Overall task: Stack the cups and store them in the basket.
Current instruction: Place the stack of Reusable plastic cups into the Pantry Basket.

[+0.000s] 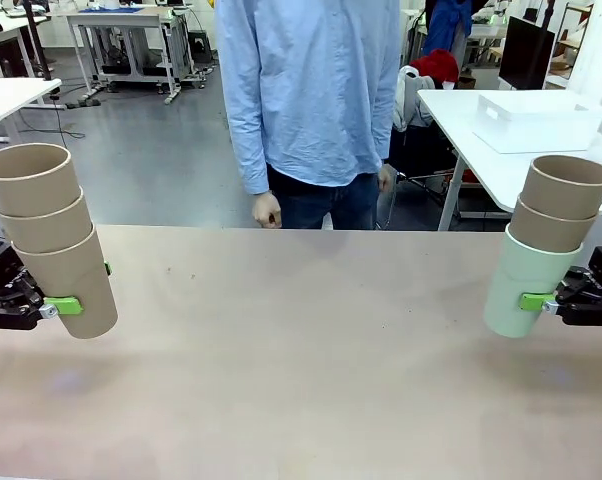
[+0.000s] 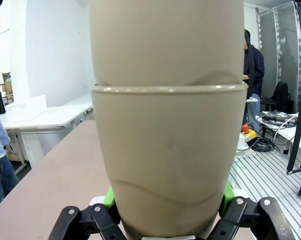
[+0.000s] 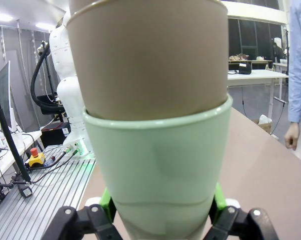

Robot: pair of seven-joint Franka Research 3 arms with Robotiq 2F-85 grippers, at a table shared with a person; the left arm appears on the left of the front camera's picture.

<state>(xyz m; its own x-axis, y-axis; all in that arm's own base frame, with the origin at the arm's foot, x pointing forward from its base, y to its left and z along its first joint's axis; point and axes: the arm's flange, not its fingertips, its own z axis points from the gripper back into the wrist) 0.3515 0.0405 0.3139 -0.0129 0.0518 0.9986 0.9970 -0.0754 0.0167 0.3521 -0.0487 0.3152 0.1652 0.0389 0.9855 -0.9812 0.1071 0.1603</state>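
Spanning nearly the whole front view, the tan table (image 1: 301,400) serves as the landmark. A person (image 1: 311,90) in a blue shirt stands at its far edge, hands hanging loose. Beyond the table's far right corner, on a separate white desk, sits a white bin (image 1: 536,120), seemingly the basket. It is well off the table and nearer the right arm than the left.

Over the table's left end is the left stack (image 1: 51,240), three tan-brown cups nested. Over the right end is the right stack (image 1: 546,250), two tan-brown cups nested in a pale mint-green cup (image 3: 155,170). All are matte, tapered and handleless.

The left gripper (image 1: 86,287) is clamped on the lower body of its outermost cup, with green pads on both sides. The right gripper (image 1: 533,300) is clamped low on the mint-green cup in the same way.

Both stacks have their mouths up, and their long axes lean outward, away from the table's middle. The stacks are well apart. Joining them would, I judge, mean carrying one narrow base across the table and lining it up over the other stack's open mouth.
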